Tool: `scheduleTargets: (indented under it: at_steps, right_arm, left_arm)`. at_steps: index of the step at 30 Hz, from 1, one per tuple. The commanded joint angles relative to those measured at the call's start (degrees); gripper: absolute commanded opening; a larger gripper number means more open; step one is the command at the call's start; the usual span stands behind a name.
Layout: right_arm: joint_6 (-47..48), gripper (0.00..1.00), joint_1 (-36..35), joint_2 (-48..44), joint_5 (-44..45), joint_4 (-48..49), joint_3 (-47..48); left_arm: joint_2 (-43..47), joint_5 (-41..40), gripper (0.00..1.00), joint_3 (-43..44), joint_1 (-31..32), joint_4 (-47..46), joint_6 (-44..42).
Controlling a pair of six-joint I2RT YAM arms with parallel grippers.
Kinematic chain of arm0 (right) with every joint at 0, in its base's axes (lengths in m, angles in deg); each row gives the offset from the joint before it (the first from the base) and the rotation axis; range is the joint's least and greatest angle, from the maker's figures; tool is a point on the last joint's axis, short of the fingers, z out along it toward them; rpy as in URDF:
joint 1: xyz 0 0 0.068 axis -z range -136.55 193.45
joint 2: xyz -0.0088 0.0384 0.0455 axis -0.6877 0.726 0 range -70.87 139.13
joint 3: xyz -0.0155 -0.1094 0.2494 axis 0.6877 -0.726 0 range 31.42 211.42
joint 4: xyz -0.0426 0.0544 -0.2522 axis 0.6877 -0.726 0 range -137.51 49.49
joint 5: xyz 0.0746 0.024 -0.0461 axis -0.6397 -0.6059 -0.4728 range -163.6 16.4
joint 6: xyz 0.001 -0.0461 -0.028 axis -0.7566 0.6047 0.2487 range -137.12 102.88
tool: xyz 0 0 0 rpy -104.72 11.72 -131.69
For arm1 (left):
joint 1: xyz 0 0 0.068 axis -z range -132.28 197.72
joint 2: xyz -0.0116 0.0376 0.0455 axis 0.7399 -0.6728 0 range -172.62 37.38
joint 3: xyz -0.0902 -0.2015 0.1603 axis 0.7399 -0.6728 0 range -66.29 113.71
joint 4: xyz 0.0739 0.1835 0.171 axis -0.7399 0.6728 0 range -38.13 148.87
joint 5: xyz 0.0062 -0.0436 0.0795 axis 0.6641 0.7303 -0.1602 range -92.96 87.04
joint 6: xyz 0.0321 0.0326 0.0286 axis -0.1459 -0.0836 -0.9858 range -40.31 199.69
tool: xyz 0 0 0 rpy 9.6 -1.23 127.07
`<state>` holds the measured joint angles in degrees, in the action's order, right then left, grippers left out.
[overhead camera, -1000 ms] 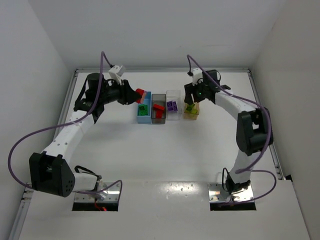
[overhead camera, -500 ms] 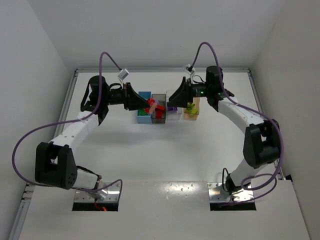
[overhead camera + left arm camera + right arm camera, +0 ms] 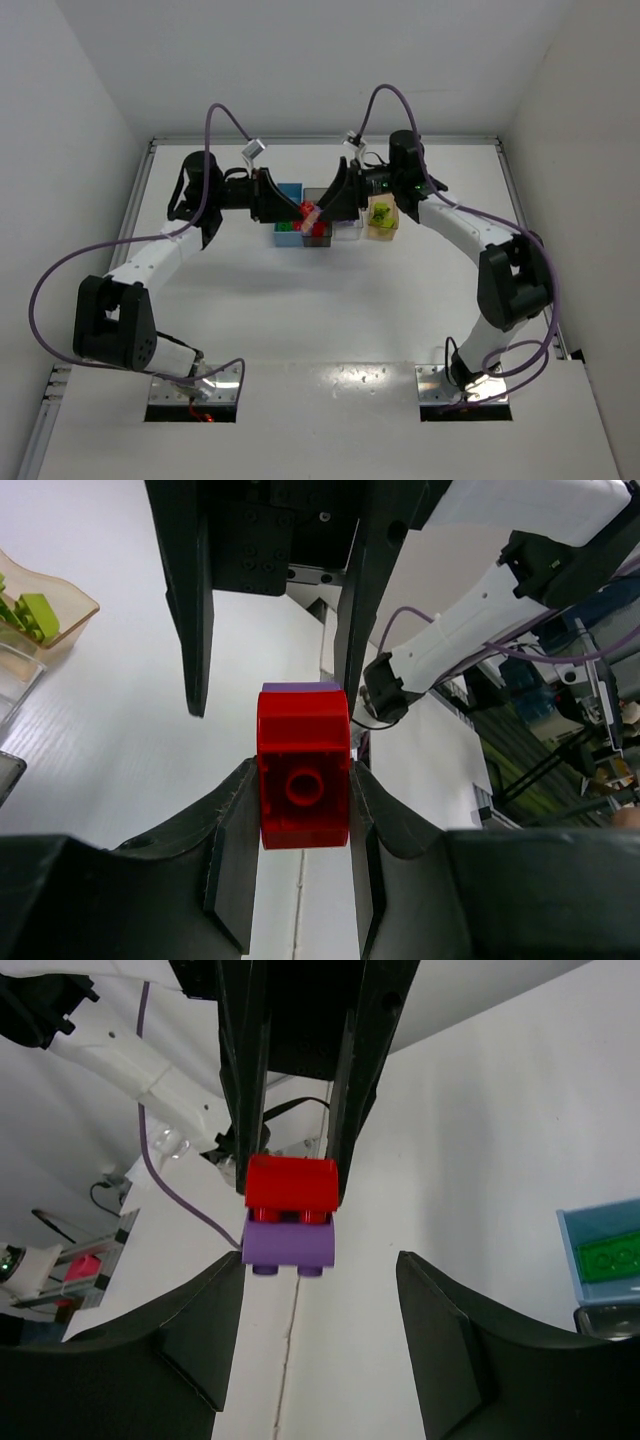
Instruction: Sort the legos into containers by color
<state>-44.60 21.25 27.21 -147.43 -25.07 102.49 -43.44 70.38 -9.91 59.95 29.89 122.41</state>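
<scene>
My left gripper (image 3: 302, 212) is shut on a small stack, a red lego (image 3: 303, 780) with a purple lego (image 3: 288, 1243) joined to it. It holds the stack in the air above the row of bins. My right gripper (image 3: 327, 203) is open and faces it head-on. In the right wrist view the purple end sits at the mouth of my open right gripper (image 3: 318, 1260), close to one finger (image 3: 215, 1330). The bins stand in a row: blue (image 3: 289, 190), dark grey (image 3: 318, 238), clear (image 3: 347, 234) and pale orange (image 3: 381, 228).
A green brick (image 3: 612, 1255) lies in the blue bin (image 3: 600, 1222). Lime bricks (image 3: 380, 212) lie in the orange bin, also seen in the left wrist view (image 3: 30, 610). Red bricks show in the grey bin. White walls close in the table at the back and sides.
Both grippers have swung in over the bins towards each other. The left brought the red and purple stack rightward; the right left the orange bin and now faces the stack, open.
</scene>
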Motion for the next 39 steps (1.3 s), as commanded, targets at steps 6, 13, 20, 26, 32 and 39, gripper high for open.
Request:
scheduleTargets:
  at_steps: [6, 13, 20, 26, 32, 39]
  right_arm:
    - [-0.20, 0.63, -3.55, 2.20, -2.37, 2.49, 5.31]
    - [1.11, 0.20, -4.61, 2.73, -2.38, 0.03, 5.31]
    - [13.50, 0.02, -5.14, -0.43, -1.24, -13.93, 3.29]
    - [31.32, 0.01, -2.86, -4.38, 3.68, -32.19, 0.39]
    - [39.73, 0.01, -1.45, -5.88, 17.19, -41.57, -2.24]
    - [27.05, 0.01, -0.04, -8.26, 52.70, -25.64, -3.75]
  left_arm:
    - [-0.39, 1.10, 0.11, 0.13, 1.13, -2.10, -1.15]
    - [-0.39, -0.82, 0.11, 0.66, 1.13, -0.35, -2.90]
    - [0.92, -8.29, 0.04, 3.64, -1.15, 0.18, -4.14]
    - [1.62, -15.67, 0.03, 9.62, -5.63, 1.23, -4.48]
    - [2.42, -29.90, 0.03, 16.31, -0.46, 22.12, -21.33]
    - [2.16, -55.13, 0.05, 7.87, 5.26, 26.80, -20.83]
